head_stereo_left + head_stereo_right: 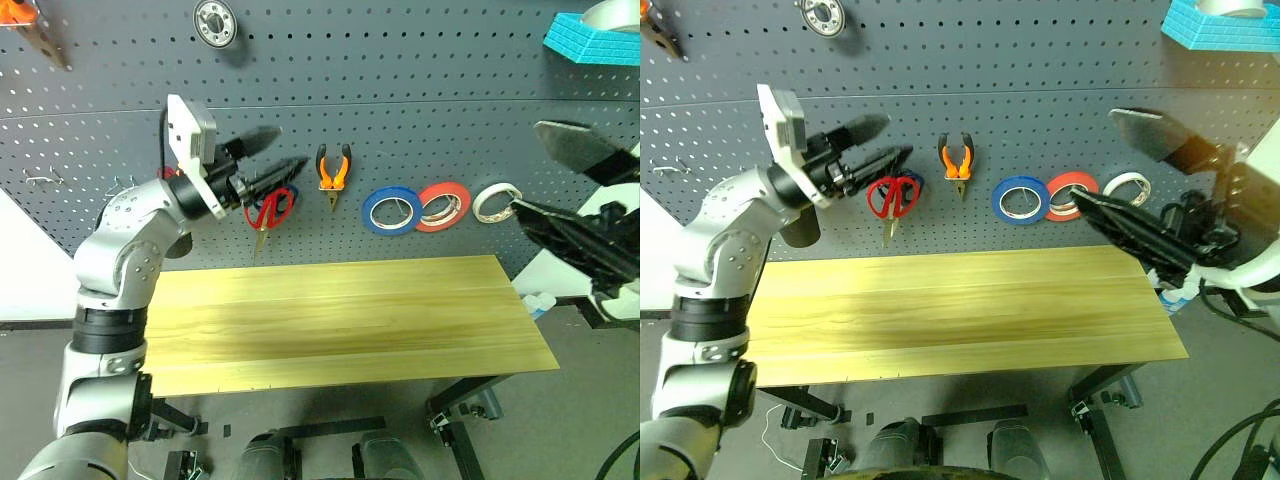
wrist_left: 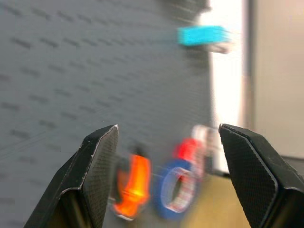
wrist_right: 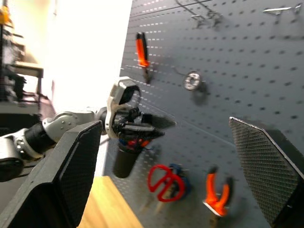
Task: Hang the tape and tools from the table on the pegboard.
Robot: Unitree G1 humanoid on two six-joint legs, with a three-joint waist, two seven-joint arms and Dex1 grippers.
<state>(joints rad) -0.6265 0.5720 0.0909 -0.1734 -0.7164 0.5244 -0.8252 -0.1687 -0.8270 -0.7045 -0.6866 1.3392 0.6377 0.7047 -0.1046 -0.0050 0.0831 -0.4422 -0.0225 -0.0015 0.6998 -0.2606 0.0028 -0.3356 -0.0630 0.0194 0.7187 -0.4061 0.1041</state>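
Wood-grain table (image 1: 340, 320) below tool-hung pegboard (image 1: 420, 120)

Head pair high, wrist cameras close

Head eyes look down at the desk (image 1: 340, 320); pegboard (image 1: 420, 130) at 12 o'clock, shared by all views.

The table (image 1: 340, 320) has a long rectangular top of light yellowish wood grain on dark metal legs, and its far long edge runs close under the pegboard (image 1: 400, 140). Its top carries no objects. The pegboard, a dark grey panel with a regular grid of small holes, carries the things instead: above the table hang red-handled scissors (image 1: 268, 208), orange-and-black pliers (image 1: 333, 172), a blue tape roll (image 1: 390, 211), a red-orange tape roll (image 1: 443, 206) and a white tape roll (image 1: 495, 202).
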